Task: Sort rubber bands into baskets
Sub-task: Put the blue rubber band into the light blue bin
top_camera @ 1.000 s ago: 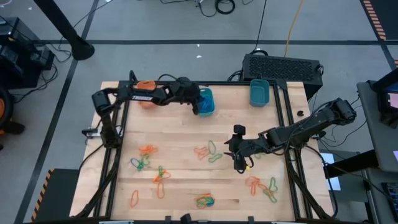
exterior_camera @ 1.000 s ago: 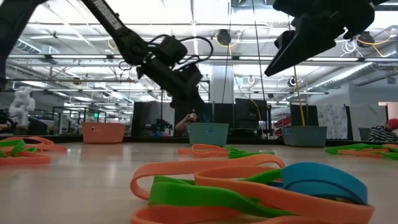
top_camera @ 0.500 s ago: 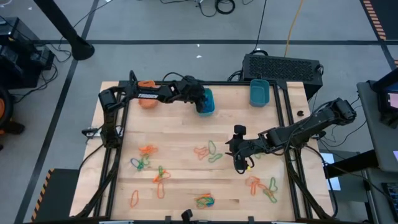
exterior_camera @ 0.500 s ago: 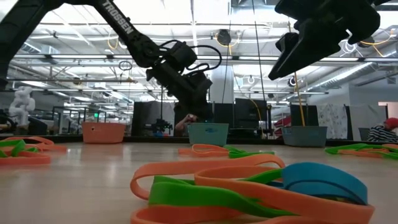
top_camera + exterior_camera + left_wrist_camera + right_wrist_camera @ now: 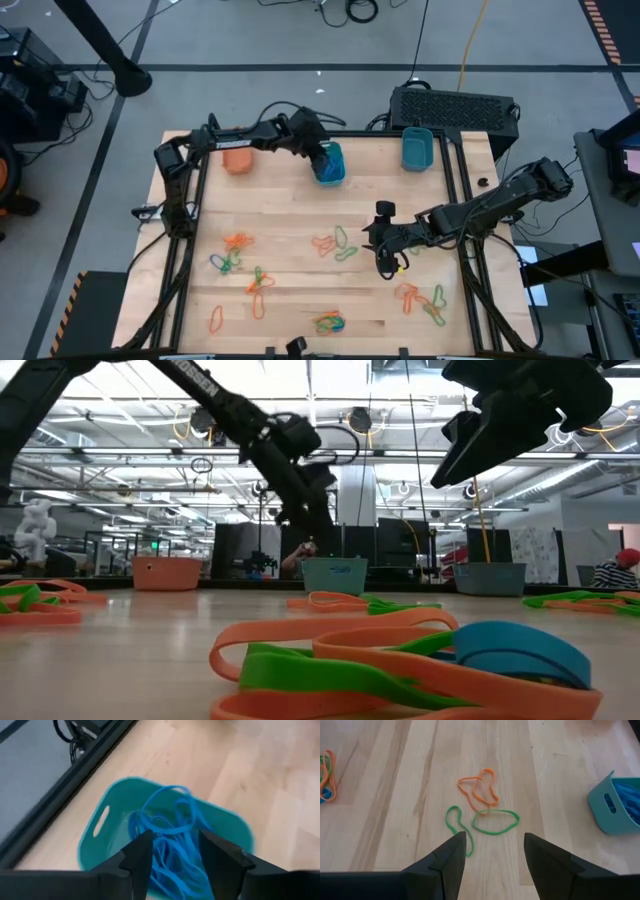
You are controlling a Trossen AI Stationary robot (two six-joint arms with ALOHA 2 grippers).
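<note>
My left gripper (image 5: 175, 857) is open, a little above the middle teal basket (image 5: 331, 165), which holds several blue rubber bands (image 5: 170, 837); nothing is between its fingers. In the low view the left gripper (image 5: 303, 510) hangs over that basket (image 5: 335, 574). My right gripper (image 5: 386, 258) is open above the table's middle right, with an orange band (image 5: 479, 787) and green bands (image 5: 492, 821) lying flat on the wood ahead of it. An orange basket (image 5: 238, 160) and a second teal basket (image 5: 416, 148) stand along the far edge.
Loose orange, green and blue bands lie in clusters on the near half of the table (image 5: 237, 242), (image 5: 260, 282), (image 5: 328, 322), (image 5: 422, 300). A black box (image 5: 455, 105) sits beyond the far right corner. Black frame rails (image 5: 190, 230) run along both sides.
My left gripper has opened and gone up from the mouth of the middle teal basket, and it has tipped to point less steeply down. The basket has stayed where it was.
</note>
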